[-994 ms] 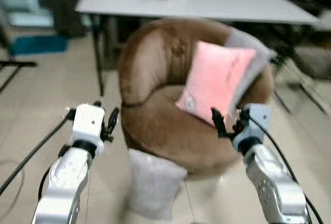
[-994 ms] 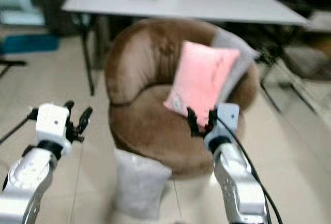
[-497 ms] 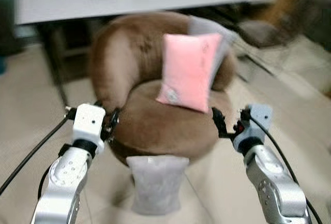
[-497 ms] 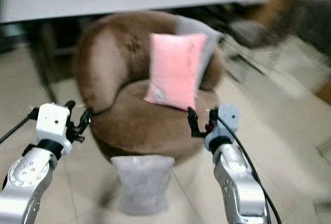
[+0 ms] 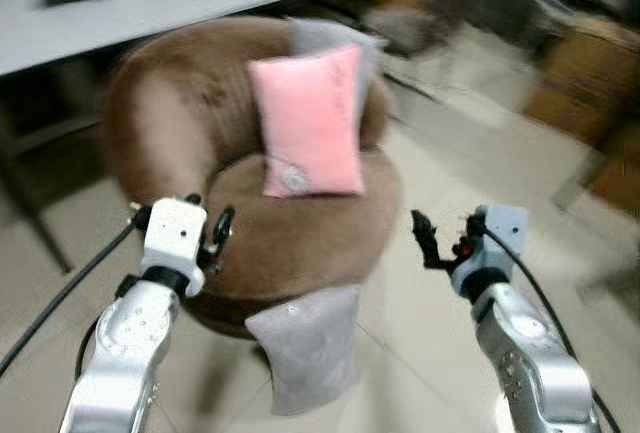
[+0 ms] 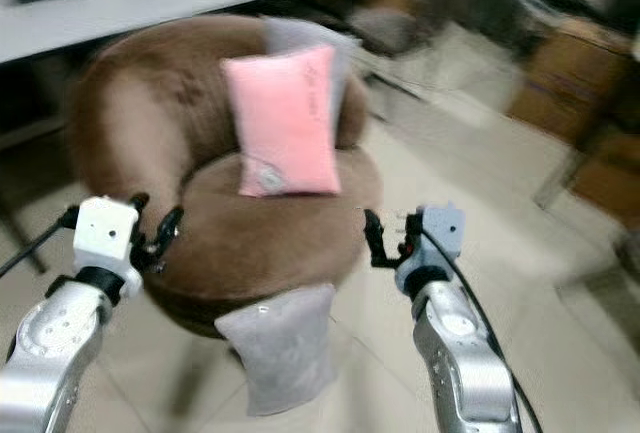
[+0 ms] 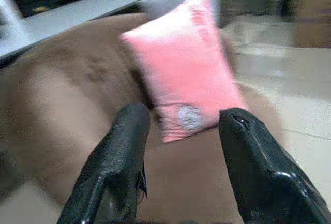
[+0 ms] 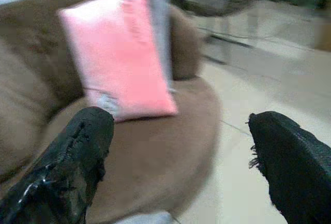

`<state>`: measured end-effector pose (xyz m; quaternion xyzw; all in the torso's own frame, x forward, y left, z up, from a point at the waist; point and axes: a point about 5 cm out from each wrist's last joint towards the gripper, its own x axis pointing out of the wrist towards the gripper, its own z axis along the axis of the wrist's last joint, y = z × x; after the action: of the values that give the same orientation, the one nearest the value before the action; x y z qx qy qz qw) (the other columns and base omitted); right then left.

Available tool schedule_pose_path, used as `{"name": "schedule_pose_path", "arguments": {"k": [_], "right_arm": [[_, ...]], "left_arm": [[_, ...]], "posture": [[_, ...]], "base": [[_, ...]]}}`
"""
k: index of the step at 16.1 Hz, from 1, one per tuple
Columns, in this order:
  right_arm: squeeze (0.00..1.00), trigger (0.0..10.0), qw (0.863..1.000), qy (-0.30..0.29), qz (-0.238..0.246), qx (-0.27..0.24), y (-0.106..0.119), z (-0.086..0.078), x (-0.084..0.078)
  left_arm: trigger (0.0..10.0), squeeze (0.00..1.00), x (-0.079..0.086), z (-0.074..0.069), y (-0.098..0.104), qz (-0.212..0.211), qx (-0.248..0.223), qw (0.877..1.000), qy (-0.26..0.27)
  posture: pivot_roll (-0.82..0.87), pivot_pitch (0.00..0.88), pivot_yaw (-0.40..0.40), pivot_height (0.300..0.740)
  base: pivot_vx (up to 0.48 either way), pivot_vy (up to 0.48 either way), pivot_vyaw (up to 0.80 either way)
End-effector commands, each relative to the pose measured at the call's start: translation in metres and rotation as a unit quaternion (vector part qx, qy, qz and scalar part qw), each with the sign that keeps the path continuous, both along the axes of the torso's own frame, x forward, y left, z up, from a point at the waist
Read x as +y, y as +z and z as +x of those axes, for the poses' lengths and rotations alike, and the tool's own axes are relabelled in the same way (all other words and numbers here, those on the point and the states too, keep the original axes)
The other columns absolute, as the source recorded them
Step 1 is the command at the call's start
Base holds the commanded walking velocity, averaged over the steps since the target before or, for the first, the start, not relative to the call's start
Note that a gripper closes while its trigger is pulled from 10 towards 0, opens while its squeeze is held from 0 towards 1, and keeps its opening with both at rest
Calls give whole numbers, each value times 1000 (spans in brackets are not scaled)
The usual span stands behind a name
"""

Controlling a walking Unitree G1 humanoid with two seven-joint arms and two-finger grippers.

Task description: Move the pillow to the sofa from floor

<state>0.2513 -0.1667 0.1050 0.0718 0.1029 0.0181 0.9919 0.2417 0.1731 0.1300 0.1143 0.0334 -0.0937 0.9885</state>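
Two end effectors hang empty with fingers spread: the left end effector (image 5: 205,238) in the air in front of the brown sofa, the right end effector (image 5: 440,238) over open floor (image 5: 450,153) beside it. Between and below them, head views show a grey pillow (image 5: 305,348) on the floor leaning against the sofa base; wrist views show the pink pillow (image 7: 186,69) ahead on the seat

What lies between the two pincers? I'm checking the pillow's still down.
The grey pillow leaning against the brown sofa, between left pincer and right pincer, in the eye views.
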Motion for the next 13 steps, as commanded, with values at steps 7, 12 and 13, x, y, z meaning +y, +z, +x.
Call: {"name": "schedule_pose_path", "arguments": {"k": [7,12,13], "right_arm": [[0,10000,1000,-17,-3,2,0,-2,-5],[0,10000,1000,-16,0,4,0,-5,-2],[0,10000,1000,-16,1,5,0,-5,-1]], "left_arm": [[10000,0,-4,1,1,3,2,1000,-16],[10000,0,-3,1,1,3,2,1000,-18],[10000,0,-3,1,0,3,2,1000,-19]], "posture": [[54,0,-24,740],[52,0,-27,740],[50,0,-26,740]], "base": [[0,435,-788],[0,435,-788],[0,435,-788]]}}
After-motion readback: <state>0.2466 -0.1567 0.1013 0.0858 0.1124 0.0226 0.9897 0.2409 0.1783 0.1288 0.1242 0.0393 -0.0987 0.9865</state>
